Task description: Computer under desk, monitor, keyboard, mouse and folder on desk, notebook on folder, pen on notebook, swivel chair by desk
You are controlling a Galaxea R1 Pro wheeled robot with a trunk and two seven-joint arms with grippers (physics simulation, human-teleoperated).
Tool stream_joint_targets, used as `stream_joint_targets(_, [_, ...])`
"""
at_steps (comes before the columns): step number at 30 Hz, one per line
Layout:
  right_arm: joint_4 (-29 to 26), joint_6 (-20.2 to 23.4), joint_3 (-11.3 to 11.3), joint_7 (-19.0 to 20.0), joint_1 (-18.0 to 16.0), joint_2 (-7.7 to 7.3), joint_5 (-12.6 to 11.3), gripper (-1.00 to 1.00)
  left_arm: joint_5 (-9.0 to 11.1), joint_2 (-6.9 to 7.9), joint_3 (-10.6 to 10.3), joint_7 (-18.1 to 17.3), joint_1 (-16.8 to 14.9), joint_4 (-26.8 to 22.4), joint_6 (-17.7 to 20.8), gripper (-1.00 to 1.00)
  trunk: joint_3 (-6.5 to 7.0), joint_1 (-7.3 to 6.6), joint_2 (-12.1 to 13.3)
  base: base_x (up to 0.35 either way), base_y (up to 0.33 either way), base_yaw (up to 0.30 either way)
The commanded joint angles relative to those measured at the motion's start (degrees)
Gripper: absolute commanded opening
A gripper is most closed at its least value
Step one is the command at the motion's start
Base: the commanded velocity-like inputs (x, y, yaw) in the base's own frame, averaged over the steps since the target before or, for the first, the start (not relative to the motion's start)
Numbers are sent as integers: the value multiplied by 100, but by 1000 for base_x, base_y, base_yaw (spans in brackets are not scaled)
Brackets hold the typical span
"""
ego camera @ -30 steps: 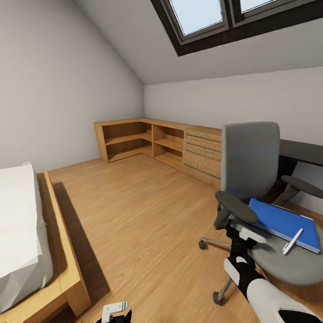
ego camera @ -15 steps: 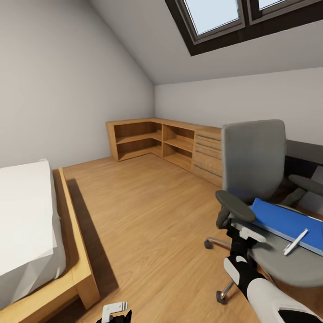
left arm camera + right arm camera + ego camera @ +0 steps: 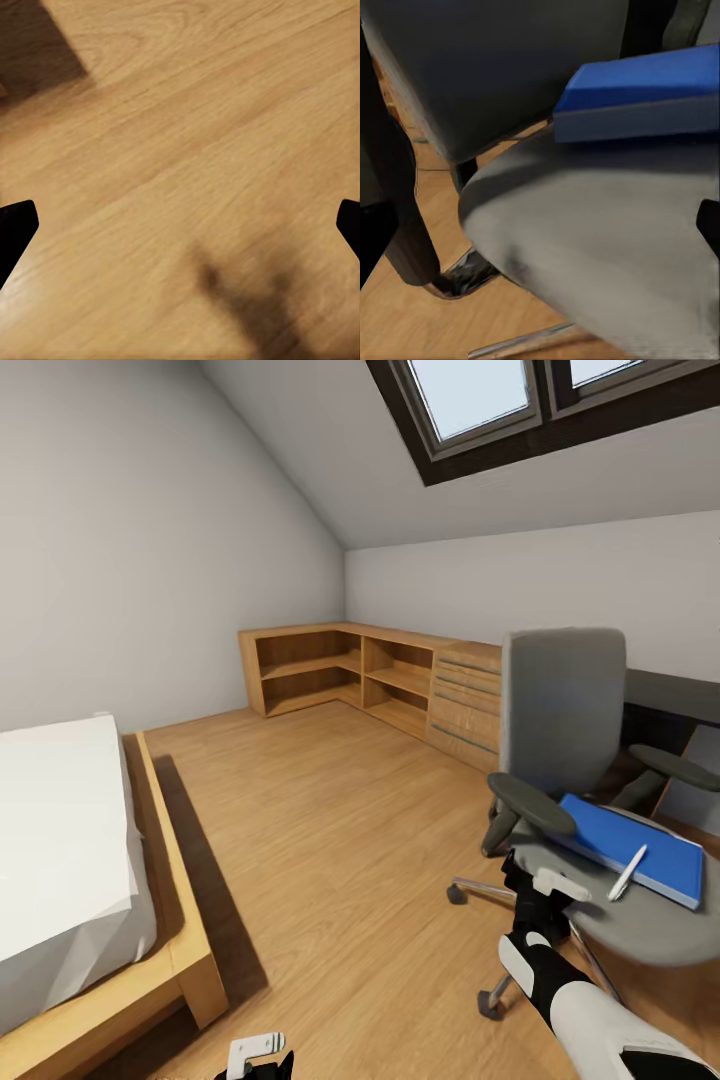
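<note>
The grey swivel chair (image 3: 563, 705) stands at the right on the wood floor, in front of the black desk (image 3: 678, 696). The blue folder (image 3: 640, 847) lies on its seat (image 3: 650, 935), and the pen (image 3: 627, 873) rests across the folder. I cannot make out the notebook. The monitor, keyboard, mouse and computer are out of view. My right gripper (image 3: 540, 880) is open, close to the seat's near edge below the near armrest (image 3: 530, 803). In the right wrist view the right gripper (image 3: 540, 232) faces the seat (image 3: 607, 247) and folder (image 3: 645, 82). My left gripper (image 3: 180, 225) is open over bare floor.
A low wooden bed (image 3: 175, 920) with a white mattress (image 3: 60, 840) runs along the left. Light wooden shelves and a dresser (image 3: 400, 680) line the far corner. The sloped ceiling holds a skylight (image 3: 480, 400). Open plank floor (image 3: 330, 840) lies between bed and chair.
The head view panned left early on, bringing more of the bed into view. Since then the chair has swivelled slightly, carrying folder and pen. Both arms keep their pose.
</note>
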Motion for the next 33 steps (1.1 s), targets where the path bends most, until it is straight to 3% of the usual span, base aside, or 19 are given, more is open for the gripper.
stream_joint_targets(1, [3, -22, -10, 7, -6, 1, -11, 100, 60, 0, -1, -13, -1, -5, 19, 100, -6, -1, -2, -9, 0, 0])
stream_joint_targets(21, [10, -22, -10, 7, -7, 8, 6, 100, 60, 0, -1, -13, -1, -5, 17, 100, -6, -1, -2, -3, 0, 0])
stream_joint_targets(33, [27, -19, -10, 21, -6, 9, 10, 100, 60, 0, -1, -13, -2, -5, 20, 100, -6, -1, -2, -209, 0, 0])
